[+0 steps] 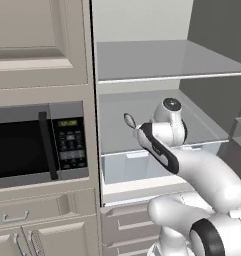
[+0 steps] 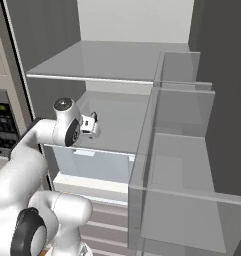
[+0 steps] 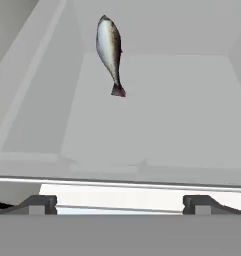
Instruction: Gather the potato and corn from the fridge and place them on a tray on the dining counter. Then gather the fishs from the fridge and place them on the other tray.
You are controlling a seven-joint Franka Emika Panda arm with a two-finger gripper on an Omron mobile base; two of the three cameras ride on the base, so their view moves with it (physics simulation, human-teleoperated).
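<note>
The fridge (image 1: 157, 62) stands open, showing pale grey glass shelves. One fish (image 3: 110, 47), silvery olive-grey with a dark tail, lies on the middle shelf toward the back left; it also shows as a small grey oval, the fish (image 1: 129, 120). My gripper (image 3: 121, 205) is open at the shelf's front edge, well short of the fish, with nothing between its fingers. In the right base view the gripper (image 2: 95, 122) points into the middle shelf. The potato, corn, trays and dining counter are out of view.
A black-fronted microwave (image 1: 37, 145) sits in beige cabinetry left of the fridge. The fridge door (image 2: 184, 170), with its clear bins, hangs open on the right. A crisper drawer (image 1: 137, 167) lies under the middle shelf, with another shelf (image 2: 107, 62) above it.
</note>
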